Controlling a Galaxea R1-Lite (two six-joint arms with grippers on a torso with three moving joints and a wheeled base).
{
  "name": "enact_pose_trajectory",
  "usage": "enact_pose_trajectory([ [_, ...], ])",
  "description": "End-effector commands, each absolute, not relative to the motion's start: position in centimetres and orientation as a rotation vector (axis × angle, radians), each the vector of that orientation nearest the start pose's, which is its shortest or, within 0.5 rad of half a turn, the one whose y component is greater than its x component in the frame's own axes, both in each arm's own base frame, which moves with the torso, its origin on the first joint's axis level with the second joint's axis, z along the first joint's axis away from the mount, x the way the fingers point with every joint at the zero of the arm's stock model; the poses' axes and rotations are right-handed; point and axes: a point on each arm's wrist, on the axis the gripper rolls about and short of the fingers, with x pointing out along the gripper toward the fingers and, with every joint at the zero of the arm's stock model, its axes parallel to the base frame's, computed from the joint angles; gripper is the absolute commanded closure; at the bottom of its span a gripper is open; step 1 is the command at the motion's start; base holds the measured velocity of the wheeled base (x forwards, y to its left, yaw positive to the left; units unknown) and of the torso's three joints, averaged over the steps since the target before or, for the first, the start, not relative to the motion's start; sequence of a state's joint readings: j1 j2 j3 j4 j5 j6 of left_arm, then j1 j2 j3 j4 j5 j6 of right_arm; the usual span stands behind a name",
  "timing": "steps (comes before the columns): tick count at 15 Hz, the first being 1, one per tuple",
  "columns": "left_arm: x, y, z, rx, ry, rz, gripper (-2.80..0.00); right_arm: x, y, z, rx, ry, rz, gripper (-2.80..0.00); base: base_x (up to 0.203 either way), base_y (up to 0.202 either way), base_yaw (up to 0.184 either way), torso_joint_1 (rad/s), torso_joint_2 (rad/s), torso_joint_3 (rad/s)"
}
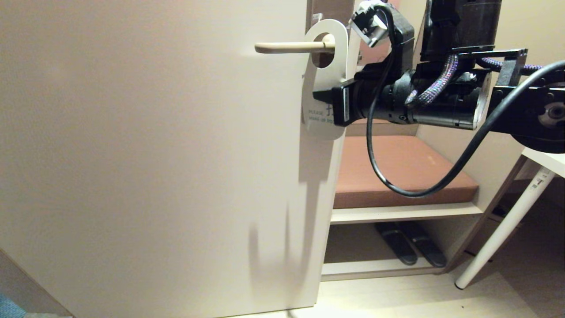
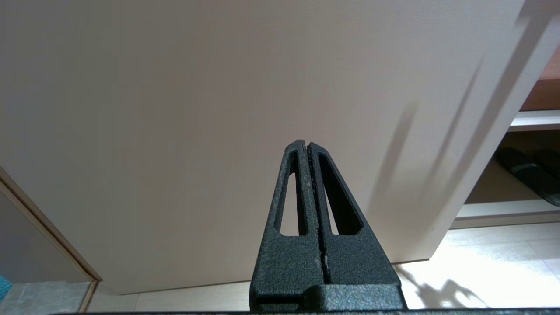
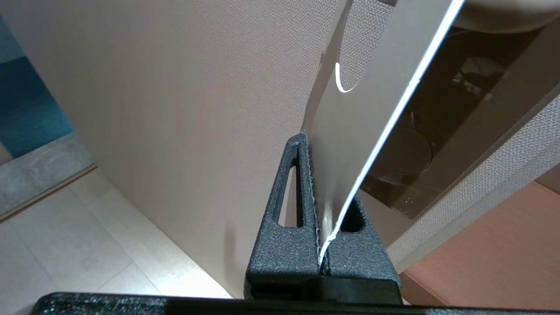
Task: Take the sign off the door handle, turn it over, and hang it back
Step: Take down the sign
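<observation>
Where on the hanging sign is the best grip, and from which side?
Its lower side edge, from the door's free-edge side. The sign hangs flat against the door with its hole around the door handle, so only the edges are pinchable; the right gripper grips there.

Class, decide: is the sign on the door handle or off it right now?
On. The door handle passes through the round hole of the sign, white side out, while the right gripper has its jaws shut on the sign's edge.
</observation>
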State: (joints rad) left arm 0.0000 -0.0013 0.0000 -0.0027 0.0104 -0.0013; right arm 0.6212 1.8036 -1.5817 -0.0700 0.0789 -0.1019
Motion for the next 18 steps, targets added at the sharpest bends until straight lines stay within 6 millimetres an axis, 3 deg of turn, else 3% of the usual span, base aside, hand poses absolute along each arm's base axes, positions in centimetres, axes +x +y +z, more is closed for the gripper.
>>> enact_pose_trajectory([
  [1, -2.3, 0.0, 7.6, -0.002, -0.003, 0.011, 0.00, 28.5, 21.7, 31.1, -0.142, 0.113, 0.705, 0.00, 0.000, 0.000, 0.000, 0.000, 0.00, 0.000],
  [9, -2.3, 0.0, 7.6, -0.002, -0.003, 0.011, 0.00, 27.5, 24.8, 30.7, -0.122, 0.093, 0.641, 0.00, 0.000, 0.000, 0.000, 0.000, 0.00, 0.000],
  [18, -2.3, 0.0, 7.6, -0.002, -0.003, 0.011, 0.00, 28.3, 27.3, 30.4, -0.105, 0.043, 0.647, 0.00, 0.000, 0.000, 0.000, 0.000, 0.00, 0.000],
])
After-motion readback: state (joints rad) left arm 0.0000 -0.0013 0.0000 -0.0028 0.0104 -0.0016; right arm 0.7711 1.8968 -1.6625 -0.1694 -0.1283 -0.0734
